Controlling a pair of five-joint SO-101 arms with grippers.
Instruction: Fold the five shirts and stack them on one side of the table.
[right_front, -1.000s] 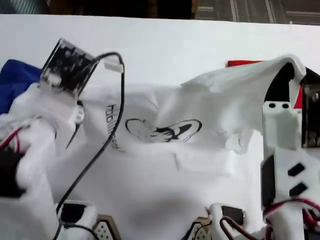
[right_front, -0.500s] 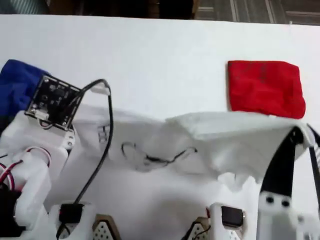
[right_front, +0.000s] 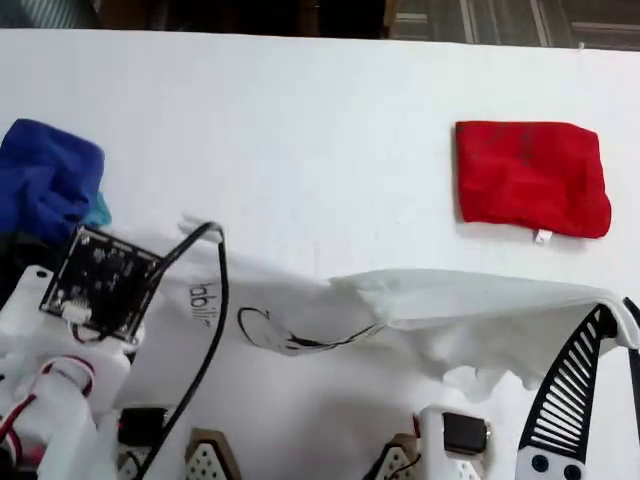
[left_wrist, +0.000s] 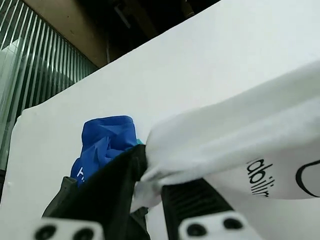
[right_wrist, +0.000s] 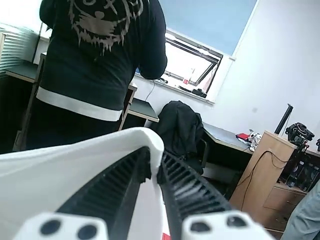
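A white shirt (right_front: 430, 305) with a black print hangs stretched between both grippers near the table's front edge, its lower part lying on the table. My left gripper (left_wrist: 150, 172) is shut on one bunched corner of the white shirt (left_wrist: 240, 135). My right gripper (right_wrist: 155, 159) is raised and tilted up toward the room, shut on the white shirt's (right_wrist: 55, 175) other corner; its black ribbed finger (right_front: 575, 375) shows at the front right. A folded red shirt (right_front: 530, 180) lies at the back right. A crumpled blue shirt (right_front: 45, 175) sits at the left edge, beyond the left gripper as the blue shirt (left_wrist: 102, 142).
The left arm's camera board (right_front: 103, 283) and black cable (right_front: 215, 310) hang over the shirt's left part. A bit of teal cloth (right_front: 97, 210) peeks from beside the blue shirt. The arm bases (right_front: 455, 440) line the front edge. Bare white table (right_front: 300, 120) spreads across the back.
Both arms have drawn the white shirt back toward the front edge. This uncovered the red shirt and more of the blue one. The shirt now lies lower and flatter.
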